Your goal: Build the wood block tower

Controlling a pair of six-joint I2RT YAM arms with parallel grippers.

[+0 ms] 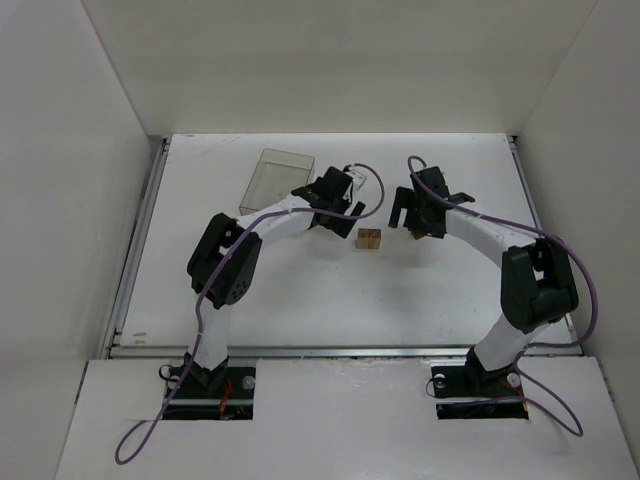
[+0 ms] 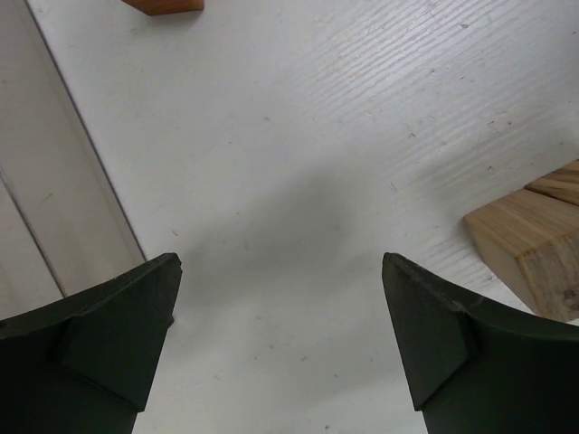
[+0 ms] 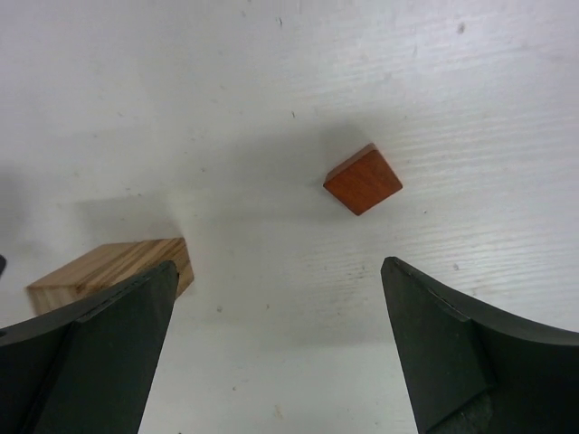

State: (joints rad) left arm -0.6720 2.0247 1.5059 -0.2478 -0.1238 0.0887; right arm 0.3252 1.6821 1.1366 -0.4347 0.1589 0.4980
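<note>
The light tan wood blocks (image 1: 369, 239) sit side by side on the white table, between the two grippers. They show at the right edge of the left wrist view (image 2: 534, 244) and at the left of the right wrist view (image 3: 109, 268). A small reddish-orange block (image 3: 364, 180) lies apart from them on the table, ahead of my right gripper (image 3: 280, 344). It also shows by that gripper in the top view (image 1: 412, 236); another block shows at the upper edge of the left wrist view (image 2: 165, 5). My left gripper (image 2: 280, 334) is open and empty, just left of the tan blocks. My right gripper is open and empty.
A clear plastic box (image 1: 277, 180) stands at the back left, behind the left arm (image 1: 250, 235). White walls enclose the table on the left, back and right. A metal rail (image 1: 135, 250) runs along the left edge.
</note>
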